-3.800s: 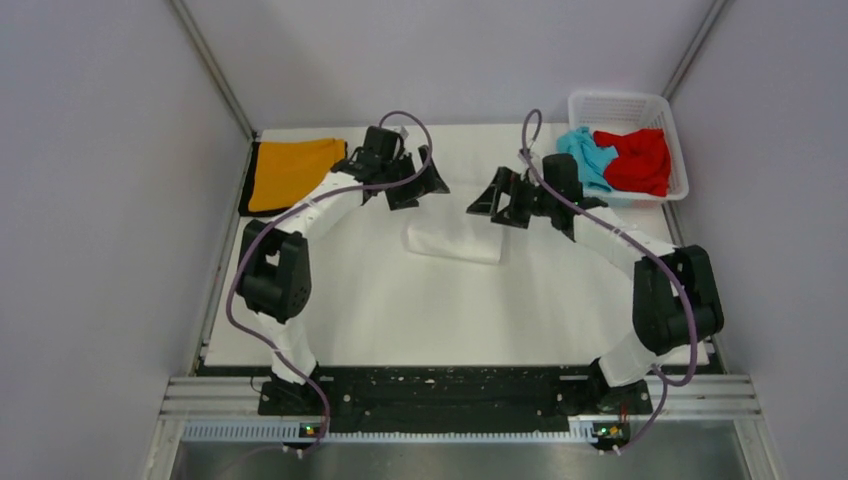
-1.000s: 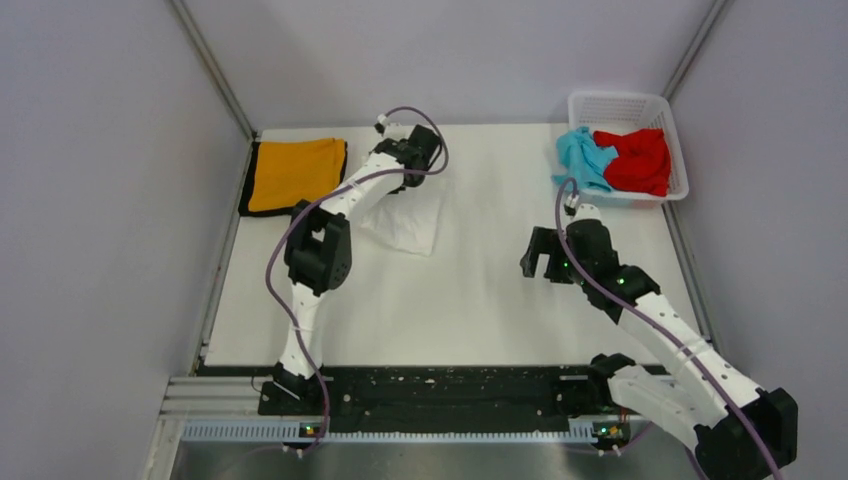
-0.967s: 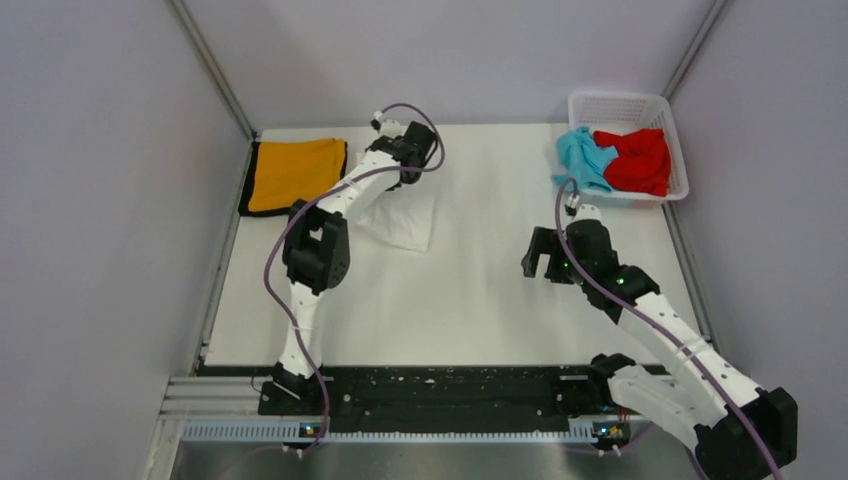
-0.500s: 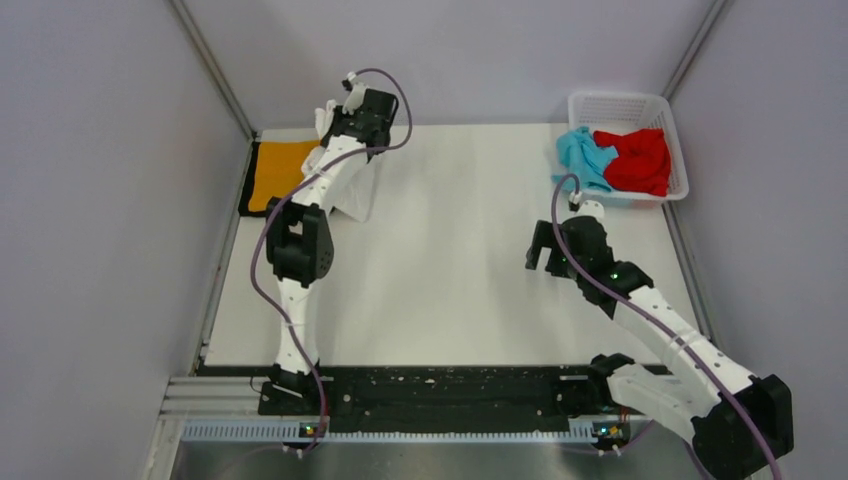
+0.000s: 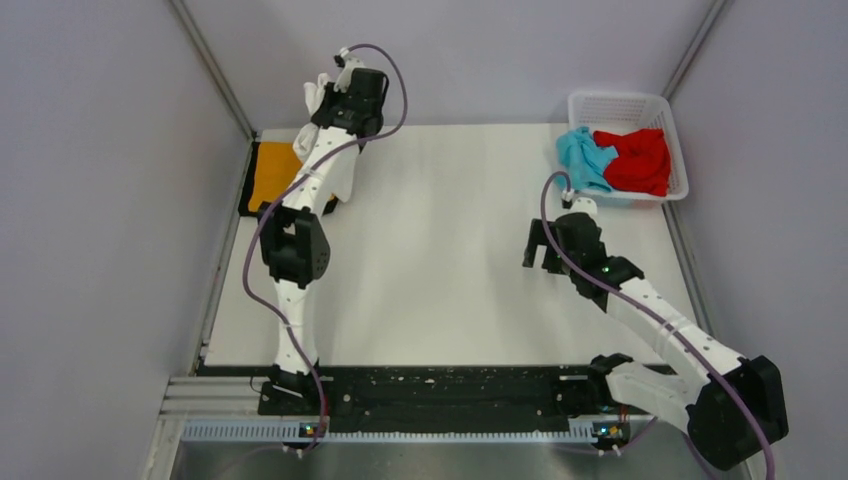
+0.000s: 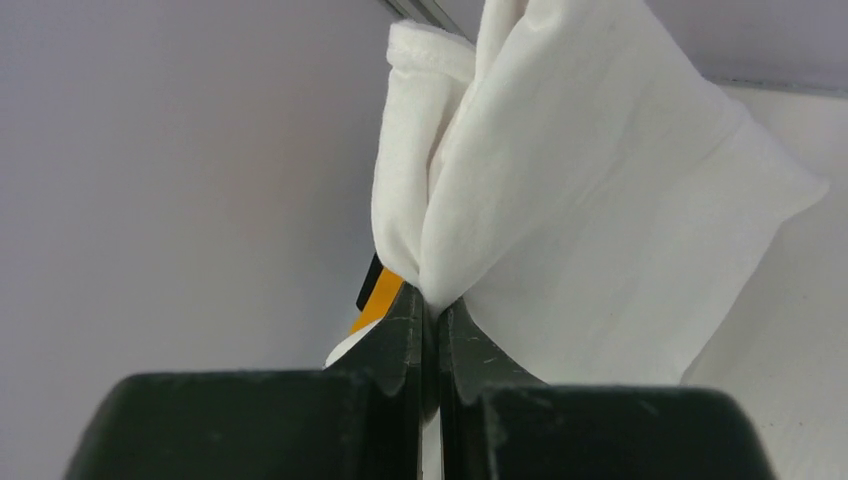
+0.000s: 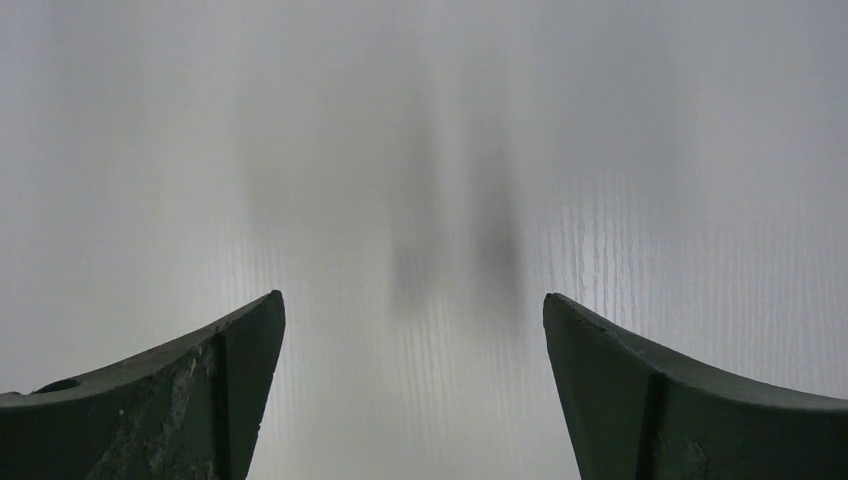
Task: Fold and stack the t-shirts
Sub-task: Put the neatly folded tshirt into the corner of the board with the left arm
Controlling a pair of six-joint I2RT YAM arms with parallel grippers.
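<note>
The folded white t-shirt (image 5: 343,180) (image 6: 560,200) hangs in the air at the far left, pinched at one bunched edge by my left gripper (image 5: 330,100) (image 6: 432,300), which is shut on it. It dangles over the orange t-shirt with black trim (image 5: 270,175) (image 6: 383,295), which lies flat at the table's far-left corner, partly hidden. A light blue t-shirt (image 5: 585,160) spills over the basket's side and a red t-shirt (image 5: 635,160) lies crumpled inside. My right gripper (image 5: 540,245) (image 7: 412,310) hovers open above bare table on the right, holding nothing.
A white plastic lattice basket (image 5: 628,100) stands at the far right corner. Grey walls close in on the table (image 5: 450,280) left, right and behind, the left wall close beside the raised left arm. A black rail runs along the near edge.
My left gripper has carried the white t-shirt left and upward from the table's middle to above the orange one. The right arm has pulled back to the right and has barely moved since.
</note>
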